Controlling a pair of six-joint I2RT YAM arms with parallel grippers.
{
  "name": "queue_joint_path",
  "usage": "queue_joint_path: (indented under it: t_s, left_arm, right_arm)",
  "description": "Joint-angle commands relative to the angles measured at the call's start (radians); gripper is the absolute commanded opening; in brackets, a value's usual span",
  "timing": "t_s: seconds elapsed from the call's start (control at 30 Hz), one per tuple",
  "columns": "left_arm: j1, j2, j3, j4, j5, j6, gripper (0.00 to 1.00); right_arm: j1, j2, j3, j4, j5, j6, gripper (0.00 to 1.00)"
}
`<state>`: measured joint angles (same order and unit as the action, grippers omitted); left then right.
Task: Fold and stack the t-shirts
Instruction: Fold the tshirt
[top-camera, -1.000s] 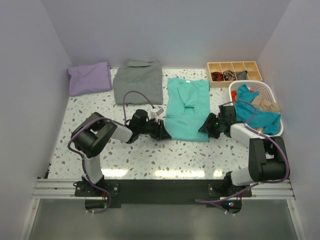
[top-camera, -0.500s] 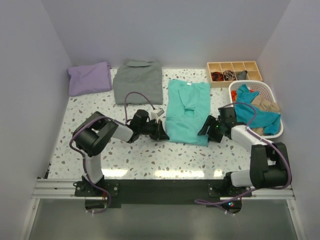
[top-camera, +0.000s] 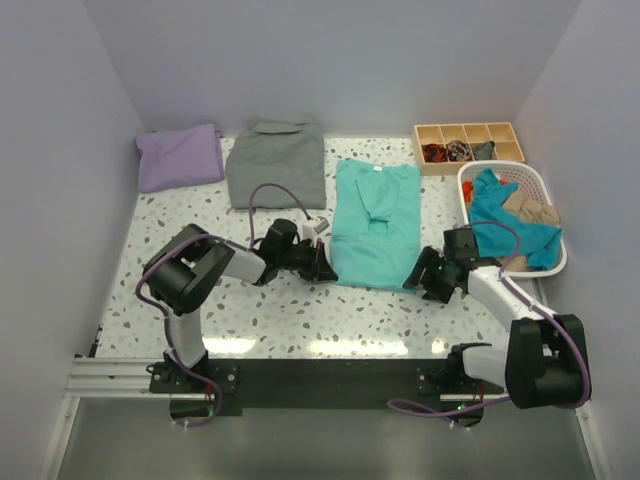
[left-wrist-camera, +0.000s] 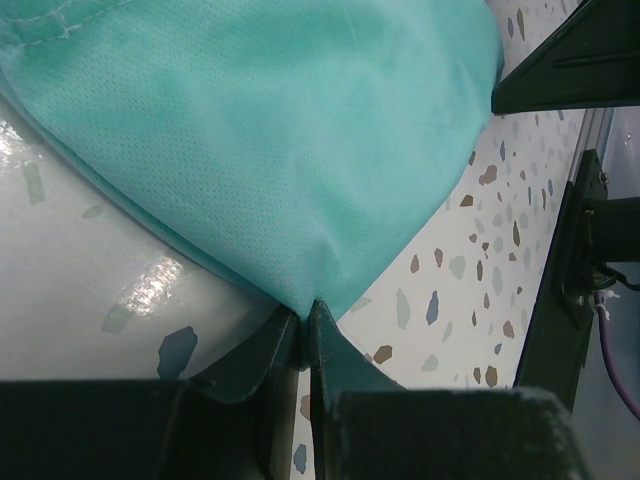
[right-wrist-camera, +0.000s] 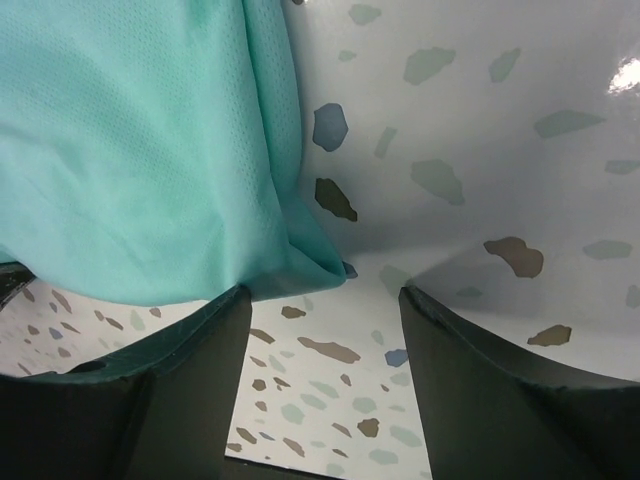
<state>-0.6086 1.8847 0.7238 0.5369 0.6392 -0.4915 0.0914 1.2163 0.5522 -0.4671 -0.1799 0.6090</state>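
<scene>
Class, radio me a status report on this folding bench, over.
Left gripper shut on near-left corner of turquoise-green cloth t-shirt. Right gripper open at its near-right corner. White plastic basket close by, not blocking.

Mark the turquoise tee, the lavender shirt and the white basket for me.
Turquoise-green short-sleeved cloth t-shirt (top-camera: 375, 230): top external view, middle of its body.
Lavender-purple folded cloth shirt (top-camera: 180, 157): top external view, centre of the fold.
White plastic lattice basket (top-camera: 515, 170): top external view, far rim.

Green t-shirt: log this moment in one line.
green t-shirt: lying on table | left gripper: shut on its near left corner | right gripper: open at its near right corner
</scene>
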Motion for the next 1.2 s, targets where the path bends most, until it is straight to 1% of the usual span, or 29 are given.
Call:
queue_joint_path:
  t_s: [0.0,0.13,0.23,0.33,0.37,0.43,0.47,0.5,0.53,0.57,0.63,0.8,0.93,1.0,1.1,1.13,1.17]
  left_arm:
    - [0.001,0.005,-0.017,-0.115,-0.03,0.053,0.13]
    - [0.0,0.01,-0.017,-0.115,-0.029,0.051,0.13]
    - [0.001,0.01,-0.017,-0.117,-0.03,0.053,0.13]
    - [0.001,0.01,-0.017,-0.121,-0.033,0.054,0.13]
    - [0.0,0.01,-0.018,-0.121,-0.035,0.054,0.11]
    - [0.0,0.011,-0.018,-0.121,-0.035,0.054,0.08]
    - [0.0,0.011,-0.018,-0.124,-0.035,0.054,0.07]
    - [0.0,0.008,-0.018,-0.126,-0.039,0.059,0.06]
    - [0.0,0.007,-0.018,-0.133,-0.041,0.062,0.02]
    - [0.0,0.005,-0.018,-0.14,-0.042,0.07,0.0]
    - [0.0,-0.004,-0.02,-0.164,-0.05,0.079,0.0]
    - [-0.002,-0.061,-0.04,-0.213,-0.076,0.097,0.0]
    - [-0.025,-0.125,-0.053,-0.304,-0.118,0.102,0.0]
    - [-0.057,-0.169,-0.067,-0.346,-0.147,0.094,0.0]
    - [-0.109,-0.235,-0.107,-0.359,-0.179,0.062,0.0]
    - [-0.158,-0.287,-0.127,-0.37,-0.223,0.024,0.0]
    - [-0.177,-0.301,-0.147,-0.374,-0.233,0.012,0.0]
  right_arm:
    - [0.001,0.018,-0.04,0.051,-0.029,0.029,0.64]
    - [0.001,0.051,-0.041,0.087,-0.03,0.031,0.63]
    - [0.001,0.077,-0.051,0.123,-0.056,0.04,0.57]
    - [0.001,0.091,-0.061,0.14,-0.07,0.041,0.46]
    - [0.001,0.092,-0.064,0.148,-0.075,0.044,0.36]
    - [0.002,0.098,-0.071,0.163,-0.09,0.046,0.24]
    - [0.002,0.095,-0.074,0.165,-0.092,0.046,0.14]
    - [0.002,0.089,-0.072,0.166,-0.093,0.044,0.1]
    - [0.001,0.083,-0.074,0.166,-0.096,0.043,0.01]
    - [0.002,0.063,-0.072,0.168,-0.099,0.041,0.0]
    - [0.001,0.036,-0.067,0.153,-0.096,0.035,0.0]
    - [-0.001,-0.067,-0.043,0.05,-0.07,0.002,0.0]
    - [0.001,-0.126,-0.037,-0.016,-0.084,-0.017,0.0]
    - [0.002,-0.164,-0.041,-0.053,-0.092,-0.026,0.0]
    - [0.004,-0.211,-0.052,-0.113,-0.099,-0.038,0.0]
    - [0.004,-0.278,-0.058,-0.172,-0.095,-0.043,0.0]
    - [0.002,-0.303,-0.061,-0.191,-0.096,-0.046,0.0]
